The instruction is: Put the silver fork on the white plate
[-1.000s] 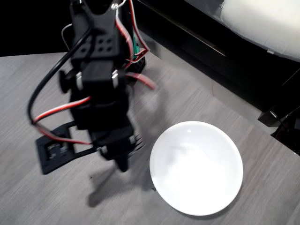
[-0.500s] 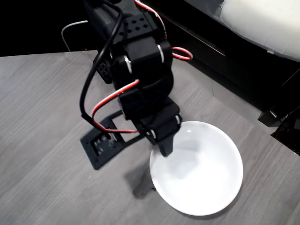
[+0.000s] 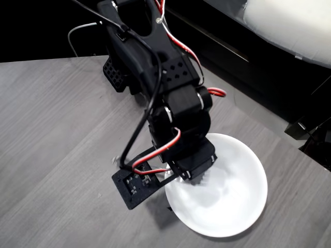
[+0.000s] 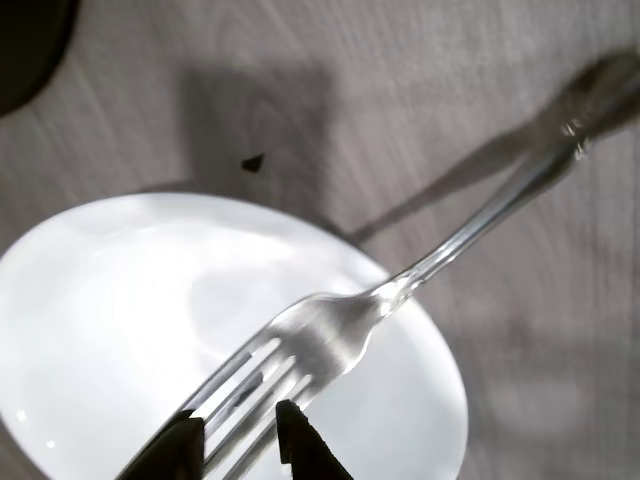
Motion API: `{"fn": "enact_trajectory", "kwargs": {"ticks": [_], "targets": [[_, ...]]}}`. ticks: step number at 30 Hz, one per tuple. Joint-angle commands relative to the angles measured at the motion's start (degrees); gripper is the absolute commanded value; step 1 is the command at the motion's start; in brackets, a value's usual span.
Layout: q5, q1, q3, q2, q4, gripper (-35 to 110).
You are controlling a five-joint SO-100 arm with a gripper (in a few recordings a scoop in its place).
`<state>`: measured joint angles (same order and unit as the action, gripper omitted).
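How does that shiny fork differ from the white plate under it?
The slim silver metal fork is long and narrow; the round glossy white plate is wide and far larger than the fork's head. The fork is held by its tines in the black gripper, its handle reaching past the rim, while the plate lies flat on the grey table. Both gleam.

Fork (image 4: pixel 320 340) head above plate (image 4: pixel 90 320)

The black arm (image 3: pixel 170 108) hangs over the white plate's (image 3: pixel 243 206) left edge on the grey table (image 3: pixel 51 155).
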<state>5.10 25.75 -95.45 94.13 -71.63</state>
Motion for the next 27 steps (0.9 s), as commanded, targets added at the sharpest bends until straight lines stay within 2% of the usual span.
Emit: {"fn": "enact_trajectory", "kwargs": {"ticks": [1,6,10,19,27], "targets": [[-0.18,-0.62,4.39,1.05,-1.58,10],[-0.18,-0.97,4.48,1.93,-2.55,10],[-0.18,-2.64,4.22,-0.18,-2.02,0],[-0.62,-2.37,4.92,-13.18,5.19,0],[-0.88,-0.35,8.53,-17.93,6.06,0]]}}
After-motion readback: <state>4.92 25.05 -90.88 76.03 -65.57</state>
